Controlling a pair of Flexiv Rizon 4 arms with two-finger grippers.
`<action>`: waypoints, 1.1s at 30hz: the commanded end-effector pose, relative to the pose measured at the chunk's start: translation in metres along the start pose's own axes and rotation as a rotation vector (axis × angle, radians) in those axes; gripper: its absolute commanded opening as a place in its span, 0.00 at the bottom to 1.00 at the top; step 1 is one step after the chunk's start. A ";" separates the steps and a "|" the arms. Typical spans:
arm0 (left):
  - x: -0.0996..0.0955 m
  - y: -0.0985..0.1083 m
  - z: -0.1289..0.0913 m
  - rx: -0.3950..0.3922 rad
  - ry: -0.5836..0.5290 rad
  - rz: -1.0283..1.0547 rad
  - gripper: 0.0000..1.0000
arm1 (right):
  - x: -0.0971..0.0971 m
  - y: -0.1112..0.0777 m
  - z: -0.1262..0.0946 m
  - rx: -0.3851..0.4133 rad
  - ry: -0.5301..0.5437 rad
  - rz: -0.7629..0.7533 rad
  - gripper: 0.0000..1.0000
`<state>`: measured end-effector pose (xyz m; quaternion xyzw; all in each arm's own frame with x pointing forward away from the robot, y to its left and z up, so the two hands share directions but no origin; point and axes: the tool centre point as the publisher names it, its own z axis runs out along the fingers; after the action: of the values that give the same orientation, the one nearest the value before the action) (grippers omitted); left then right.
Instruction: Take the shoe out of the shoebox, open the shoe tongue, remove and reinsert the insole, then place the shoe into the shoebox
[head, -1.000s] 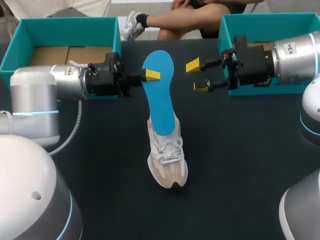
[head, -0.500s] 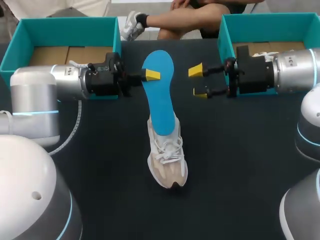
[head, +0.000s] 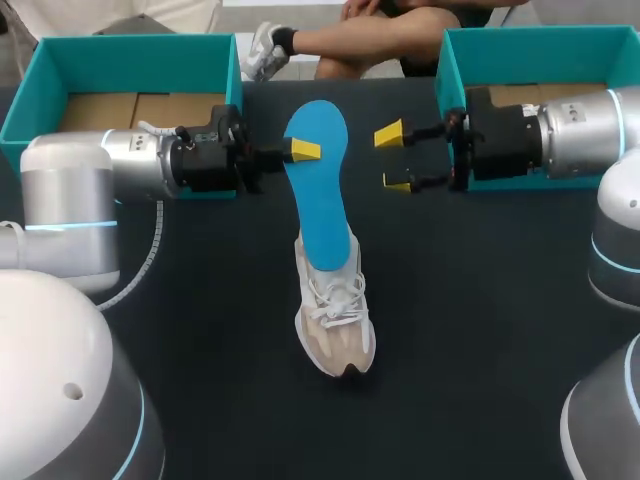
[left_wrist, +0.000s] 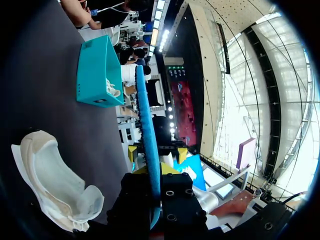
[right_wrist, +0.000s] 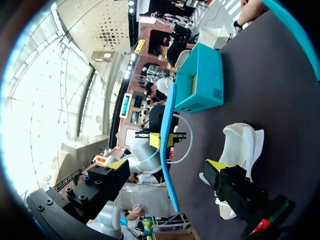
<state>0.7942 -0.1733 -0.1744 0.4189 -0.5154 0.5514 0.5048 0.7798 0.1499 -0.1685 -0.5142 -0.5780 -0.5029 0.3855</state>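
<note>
While my left gripper (head: 300, 150) stays pinched on the insole (head: 318, 190), whose far end is in the air above the shoe (head: 336, 325) mid-table, the right gripper (head: 393, 158) has barely shuffled and hangs wide open just beside it. So I'd say reinserting's kinda stalled.

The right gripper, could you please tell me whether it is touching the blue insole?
Apart. The head view shows a plain strip of dark table between the open right gripper and the blue insole.
</note>
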 end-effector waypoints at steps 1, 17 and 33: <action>0.000 0.001 0.000 0.002 -0.002 0.000 0.00 | 0.000 0.002 0.004 0.001 -0.002 0.001 1.00; 0.006 -0.001 0.001 -0.185 -0.002 0.273 0.00 | 0.000 0.002 0.004 0.001 -0.002 0.001 1.00; 0.023 -0.002 0.001 -0.164 -0.064 0.747 0.00 | 0.000 0.002 0.004 0.001 -0.002 0.001 1.00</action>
<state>0.8017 -0.1739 -0.1566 0.1839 -0.6856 0.6238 0.3273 0.7821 0.1513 -0.1689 -0.5137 -0.5788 -0.5018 0.3864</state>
